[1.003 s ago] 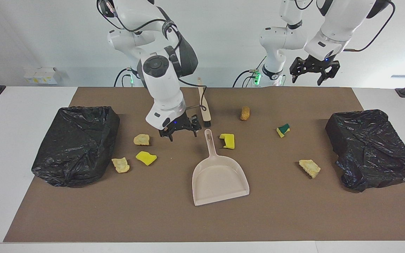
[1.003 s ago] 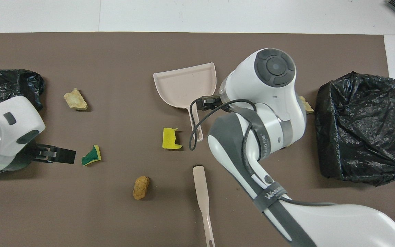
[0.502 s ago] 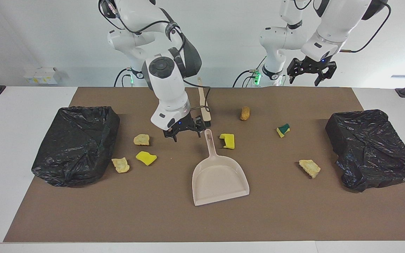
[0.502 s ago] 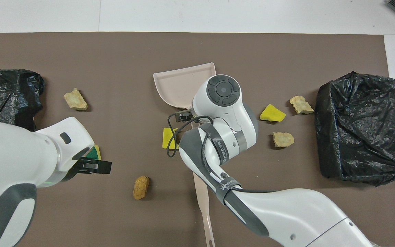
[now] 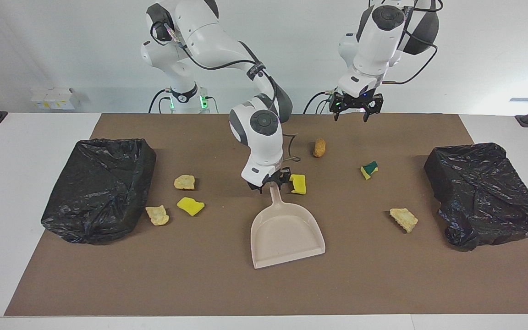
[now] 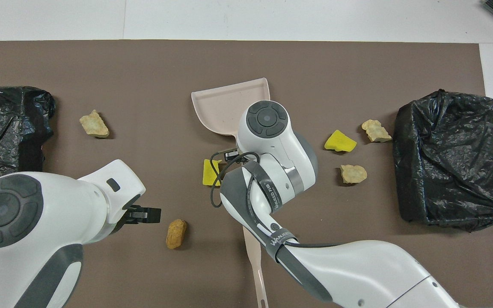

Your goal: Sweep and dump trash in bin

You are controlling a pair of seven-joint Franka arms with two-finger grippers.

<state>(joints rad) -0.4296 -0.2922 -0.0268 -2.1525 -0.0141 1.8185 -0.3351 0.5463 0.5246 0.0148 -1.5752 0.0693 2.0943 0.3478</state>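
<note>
our right gripper sits on the dustpan handle.
we can't tell if its jaws grip it. our left gripper hangs open. yellow sponge lies beside the jaws; the brush is partly hidden.

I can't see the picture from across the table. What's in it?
The right arm's end effector is down at the beige dustpan handle on a brown mat. Seven yellow and tan scraps lie around, between two black bag-lined bins. The left arm's end effector hangs open above the mat.
</note>
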